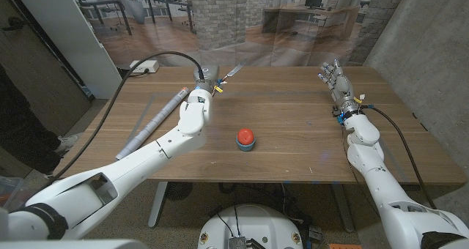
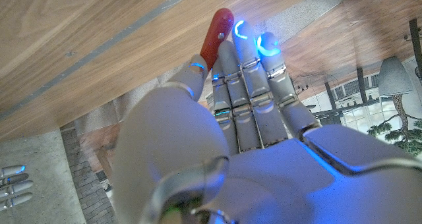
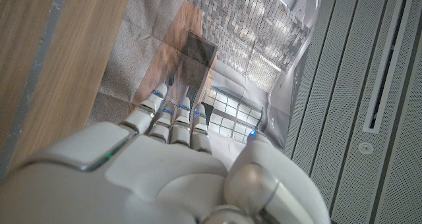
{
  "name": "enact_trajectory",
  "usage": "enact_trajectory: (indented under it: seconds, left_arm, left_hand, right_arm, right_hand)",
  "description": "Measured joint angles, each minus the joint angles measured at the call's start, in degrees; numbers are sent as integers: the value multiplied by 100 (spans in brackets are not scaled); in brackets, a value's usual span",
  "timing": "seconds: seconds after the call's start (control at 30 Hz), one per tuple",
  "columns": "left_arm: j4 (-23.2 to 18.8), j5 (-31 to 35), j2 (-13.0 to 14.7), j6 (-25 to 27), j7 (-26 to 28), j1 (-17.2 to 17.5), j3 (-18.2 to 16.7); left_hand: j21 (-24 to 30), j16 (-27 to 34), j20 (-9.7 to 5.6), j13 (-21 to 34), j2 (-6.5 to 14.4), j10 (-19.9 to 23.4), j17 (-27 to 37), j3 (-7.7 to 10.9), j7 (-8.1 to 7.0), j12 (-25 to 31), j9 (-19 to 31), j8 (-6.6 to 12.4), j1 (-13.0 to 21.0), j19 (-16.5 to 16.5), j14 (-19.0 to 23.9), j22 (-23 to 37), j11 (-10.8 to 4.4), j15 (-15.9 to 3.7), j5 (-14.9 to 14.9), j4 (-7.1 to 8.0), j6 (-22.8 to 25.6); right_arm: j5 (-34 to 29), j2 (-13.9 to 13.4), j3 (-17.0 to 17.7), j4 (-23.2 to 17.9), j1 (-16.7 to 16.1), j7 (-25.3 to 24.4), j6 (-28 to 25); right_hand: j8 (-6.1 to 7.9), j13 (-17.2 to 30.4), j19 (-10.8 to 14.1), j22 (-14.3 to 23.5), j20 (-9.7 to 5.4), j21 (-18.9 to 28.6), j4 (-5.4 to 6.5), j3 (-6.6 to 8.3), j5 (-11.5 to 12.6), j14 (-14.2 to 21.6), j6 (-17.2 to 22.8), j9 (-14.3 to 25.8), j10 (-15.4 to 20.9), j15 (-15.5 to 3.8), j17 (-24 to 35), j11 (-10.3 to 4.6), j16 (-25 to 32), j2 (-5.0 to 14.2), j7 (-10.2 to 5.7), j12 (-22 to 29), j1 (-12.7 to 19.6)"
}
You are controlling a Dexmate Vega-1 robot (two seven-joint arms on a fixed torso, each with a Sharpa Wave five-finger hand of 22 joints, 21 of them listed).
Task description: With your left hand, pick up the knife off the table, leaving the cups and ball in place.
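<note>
Nearest the head camera, the white left forearm (image 1: 157, 148) crosses the wooden table (image 1: 293, 132) from the near left corner toward the far edge. A small round red-topped object on a blue base (image 1: 245, 138) sits on bare planks near the table's middle, well apart from both arms, with open wood on every side of it. A long grey tube (image 1: 155, 120) lies diagonally just left of the forearm. The left hand (image 1: 205, 83) is at the far edge; in the left wrist view its metallic fingers (image 2: 247, 72) curl around the smooth red handle of the knife (image 2: 214, 39), holding it. The knife's pale blade (image 1: 233, 72) projects right of the hand, near the far edge. The right hand (image 1: 335, 80) is at the far right, fingers extended and apart, holding nothing.
</note>
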Motion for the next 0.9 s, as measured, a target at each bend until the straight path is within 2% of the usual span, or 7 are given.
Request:
enact_trajectory:
  seconds: [0.6,0.9]
  left_arm:
    - [-52,-425,138,-631,731,267,-507]
    - [113,-785,152,-1149,1307,330,-760]
  left_hand:
    - [76,-44,1,45,0,52,53,-16,0,-63,0,0,0,0,44,-27,9,-10,0,16,0]
    - [120,-64,2,70,0,72,79,-16,-29,-63,0,0,0,1,78,-53,-10,-24,0,17,29]
  right_arm:
    - [-255,-48,-237,-760,-431,-714,-223]
    - [-438,-106,-369,-1043,-553,-1108,-330]
  right_hand:
    - [0,0,-32,0,-32,0,0,0,0,0,12,0,0,0,0,0,0,-31,-12,0,-31]
    - [0,0,-32,0,-31,0,0,0,0,-1,26,0,0,0,0,0,0,-31,3,0,-31]
